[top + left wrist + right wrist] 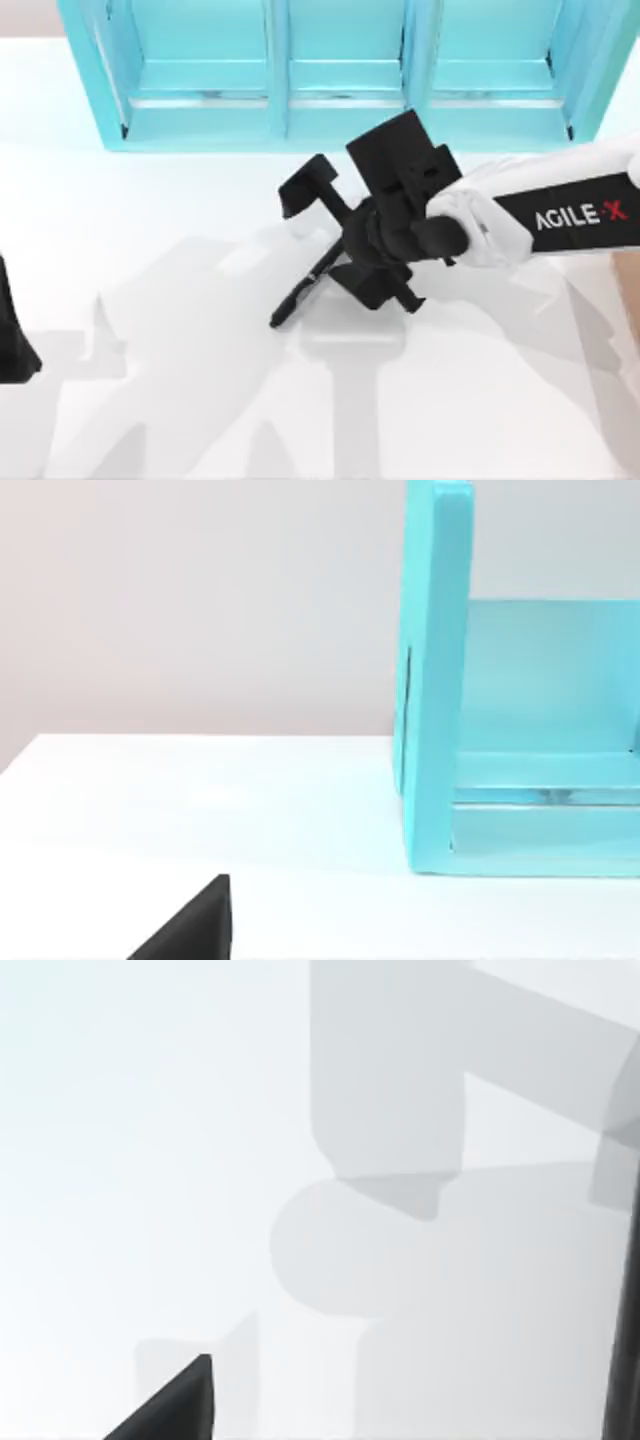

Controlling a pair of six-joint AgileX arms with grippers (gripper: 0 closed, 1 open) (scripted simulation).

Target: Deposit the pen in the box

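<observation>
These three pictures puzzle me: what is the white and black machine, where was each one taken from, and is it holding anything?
The machine is a pair of AgileX robot arms at a white table. One picture looks down from above; the other two come from cameras on the arms' wrists. From above, the right gripper reaches in from the right, over the middle of the table, with a slim black pen slanting down from between its fingers. The left gripper sits parked at the table's left edge. At the back stands a turquoise shelf unit.

The slim black pen (303, 287) lies slanted near the white table's (150, 250) middle, before the large turquoise three-compartment shelf unit (340, 70) along the far edge, beside the right gripper (345, 240).
</observation>
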